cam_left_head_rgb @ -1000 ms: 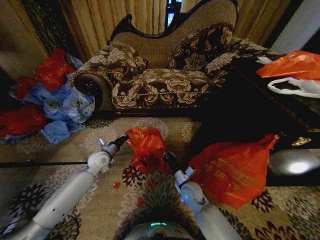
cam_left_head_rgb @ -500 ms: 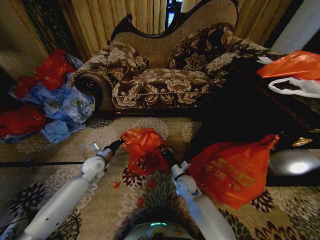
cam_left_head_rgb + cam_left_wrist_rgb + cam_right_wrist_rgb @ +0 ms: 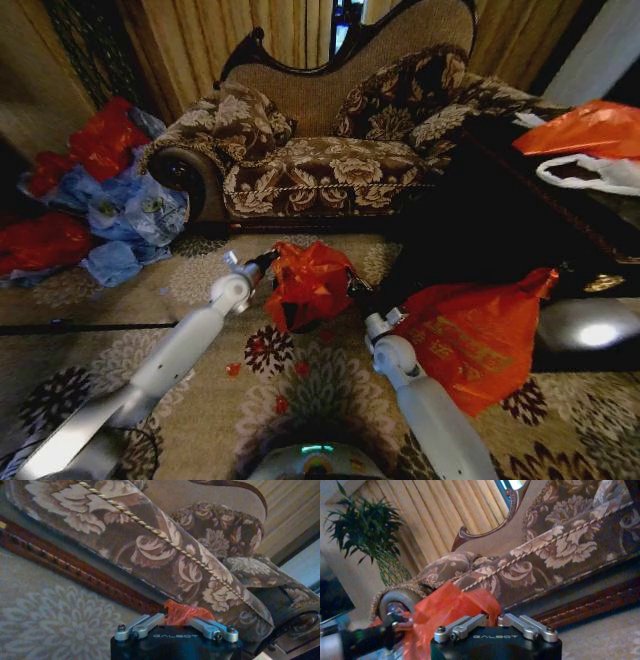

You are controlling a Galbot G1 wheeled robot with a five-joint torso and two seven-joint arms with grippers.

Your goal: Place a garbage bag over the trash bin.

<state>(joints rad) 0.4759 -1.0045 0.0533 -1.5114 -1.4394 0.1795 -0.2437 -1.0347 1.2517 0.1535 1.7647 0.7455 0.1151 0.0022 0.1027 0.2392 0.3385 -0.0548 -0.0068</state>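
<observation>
The word "GALBOT" stood in pale letters on the black body of the left gripper [image 3: 175, 623], just below its fingers, in the left wrist view. The same word "GALBOT" stood on the black body of the right gripper [image 3: 495, 624] in the right wrist view. The large orange bag [image 3: 470, 340] on the carpet in the head view bore yellow printing, too blurred to read. The blue bags [image 3: 130, 215] by the sofa arm carried pale marks, also unreadable.
</observation>
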